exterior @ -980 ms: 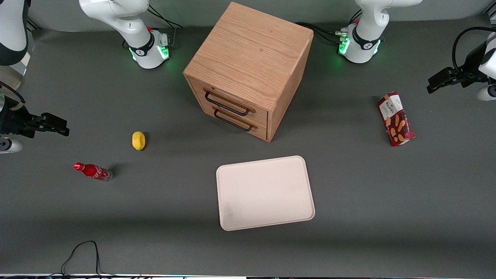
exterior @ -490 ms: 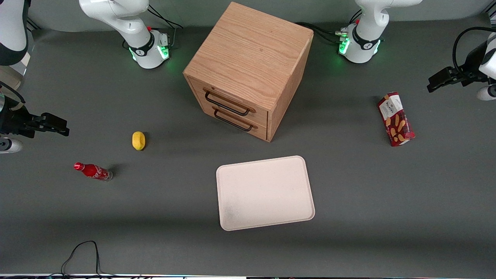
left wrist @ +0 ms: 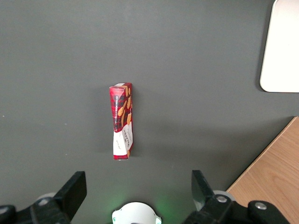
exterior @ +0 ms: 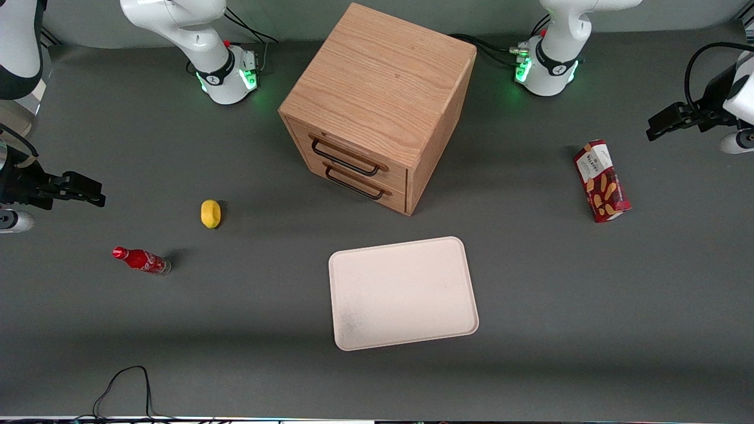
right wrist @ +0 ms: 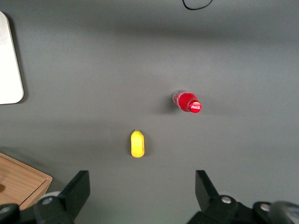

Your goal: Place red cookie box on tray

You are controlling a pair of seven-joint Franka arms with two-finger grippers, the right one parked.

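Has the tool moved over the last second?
No, hardly at all: the open tool stayed about where it was, away from the unmoved red cookie box.

- The red cookie box (left wrist: 121, 121) is seen lying flat on the grey table (left wrist: 196, 51).
- The gripper (left wrist: 138, 189) is held above it, fingers (left wrist: 74, 191) spread wide.
- Parts of the tray (left wrist: 280, 51) and of the wooden cabinet (left wrist: 271, 172) are shown.

End effector (exterior: 655, 126) hung above desk (exterior: 530, 282) at working arm's end, fingers (left wrist: 74, 191) spread wide, nothing between them. Box (exterior: 602, 181) lay flat, bare desk on all sides. Open desk ran between box and tray (exterior: 403, 292); tray surface bare. Cabinet (exterior: 377, 106) stood tall, well apart from box, farther from front camera than tray.
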